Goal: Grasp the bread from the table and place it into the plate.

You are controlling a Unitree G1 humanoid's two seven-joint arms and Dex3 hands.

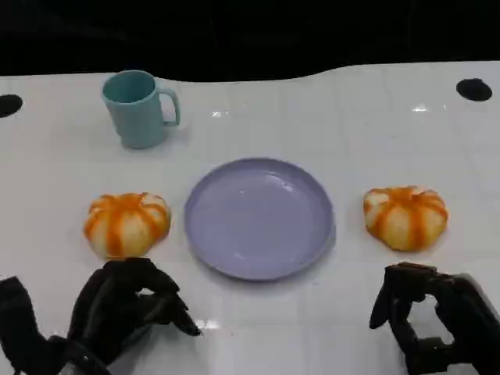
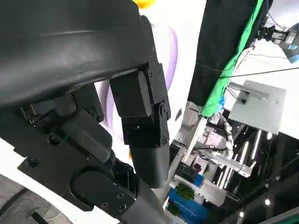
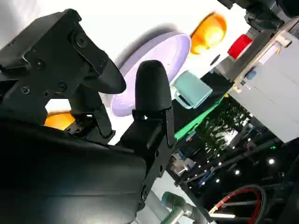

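Note:
Two orange-and-white striped bread rolls lie on the white table, one on each side of a lilac plate (image 1: 260, 217). The left bread (image 1: 127, 224) sits just beyond my left hand (image 1: 125, 308), whose fingers are loosely bent and hold nothing. The right bread (image 1: 405, 216) lies a little past my right hand (image 1: 437, 316), which also holds nothing. In the right wrist view, my right hand's fingers (image 3: 152, 88) reach toward the plate (image 3: 154, 60), with the near bread (image 3: 58, 120) beside them and the far bread (image 3: 209, 32) beyond. The left wrist view catches the plate (image 2: 172, 44) behind my left hand's fingers (image 2: 145, 135).
A teal mug (image 1: 139, 108) stands at the back left of the table, also seen in the right wrist view as the mug (image 3: 191, 91). Two dark round holes (image 1: 473, 89) mark the table's far corners. The table's far edge meets a black backdrop.

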